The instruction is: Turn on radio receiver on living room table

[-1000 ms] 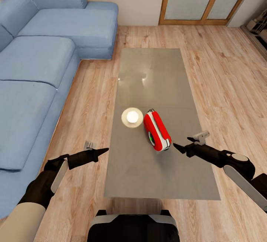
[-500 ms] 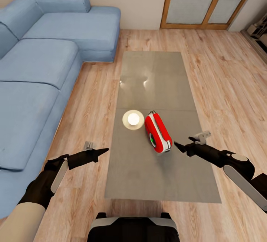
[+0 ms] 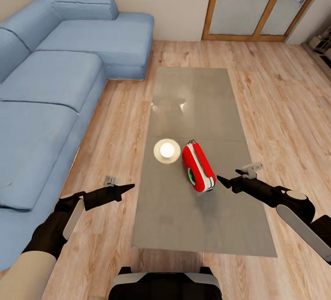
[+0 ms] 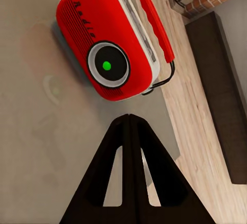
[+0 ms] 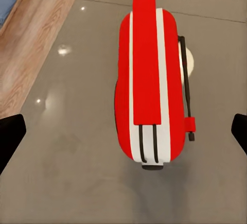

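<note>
Both jaws differ: left gripper (image 3: 130,185) is pressed together, right gripper (image 3: 219,181) is spread wide. My camera has tipped up a little; nothing else moved. Radio receiver (image 3: 198,167) sits mid-table (image 3: 202,226), at my 12 o'clock, between both grippers, untouched.

The robot's arms are mostly black with white panels near the wrists. The left gripper (image 3: 130,185) and right gripper (image 3: 219,180) are black and end in thin pointed tips. A small grey bracket sits on each wrist. The left upper arm is cream.
</note>
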